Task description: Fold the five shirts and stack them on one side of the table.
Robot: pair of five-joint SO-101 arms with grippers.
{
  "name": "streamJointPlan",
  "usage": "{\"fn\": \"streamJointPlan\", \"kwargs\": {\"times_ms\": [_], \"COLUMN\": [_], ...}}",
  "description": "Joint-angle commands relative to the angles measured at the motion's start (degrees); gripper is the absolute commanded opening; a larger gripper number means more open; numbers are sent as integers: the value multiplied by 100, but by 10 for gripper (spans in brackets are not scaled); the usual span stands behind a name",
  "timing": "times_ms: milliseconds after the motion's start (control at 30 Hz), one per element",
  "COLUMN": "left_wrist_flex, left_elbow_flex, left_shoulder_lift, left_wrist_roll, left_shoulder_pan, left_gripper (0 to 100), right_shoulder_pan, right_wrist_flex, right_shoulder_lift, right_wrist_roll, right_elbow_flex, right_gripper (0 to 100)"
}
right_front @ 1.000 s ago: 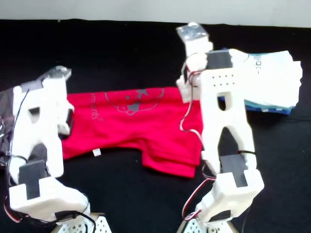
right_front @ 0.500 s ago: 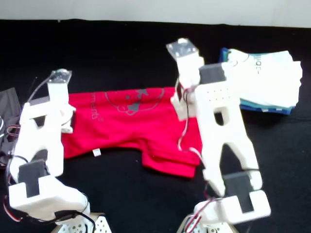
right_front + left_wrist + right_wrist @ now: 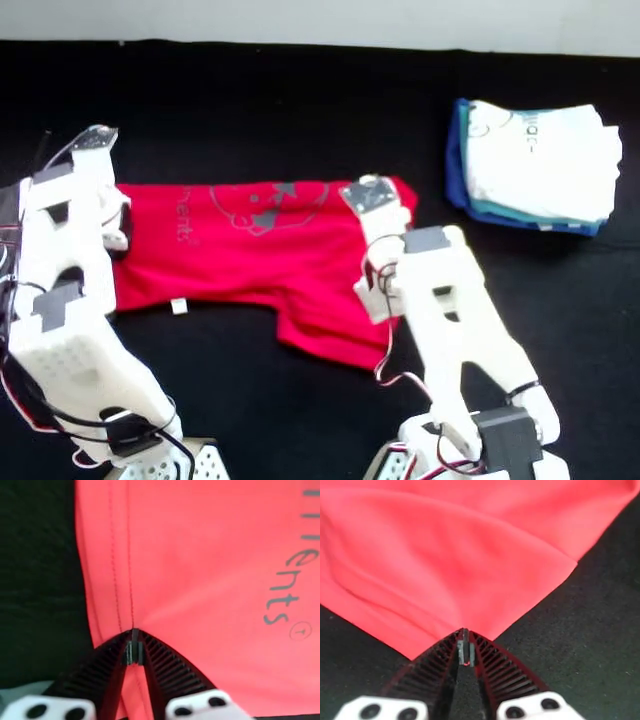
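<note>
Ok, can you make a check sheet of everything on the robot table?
Surface: black table, flat.
Job's things: red shirt spread out in the middle, one bottom corner bunched; stack of folded shirts at the far right, white on top.
Clutter: nothing seen.
Grippers: left gripper shut on the red shirt's stitched hem; right gripper shut on its opposite edge.
Cables: wires hang loose along the arms, one over the shirt's edge.
Surroundings: pale wall behind the table.
</note>
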Motion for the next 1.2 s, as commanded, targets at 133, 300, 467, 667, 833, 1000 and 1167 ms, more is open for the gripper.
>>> {"fn": "streamJointPlan", "kwargs": {"times_ms": [133,300,467,667,833,1000,1167], "left_wrist_flex": [1099,2031,2171,668,-149,-519,-527], "left_elbow_flex": [-1042,-1587,-927,980,1675,1930,1965], "left_shoulder_lift": [189,66,-629,-1182,-1191,-1200,-1200], "left_wrist_roll": [9,9,9,9,9,9,9], "left_shoulder_pan": [66,92,110,207,198,207,215], "left_gripper": [9,9,9,9,9,9,9], "right_shoulder_pan": [-1367,-2018,-2053,-2062,-2044,-2035,-2035], "right_wrist_flex": [-145,-690,-629,-295,13,602,752], "right_shoulder_lift": [66,1015,1938,2563,2677,2677,2677], "right_wrist_roll": [62,44,26,44,44,53,53], "right_elbow_flex": [-13,-119,-919,-1727,-2000,-2440,-2642], "right_gripper": [128,128,129,127,53,7,6]}}
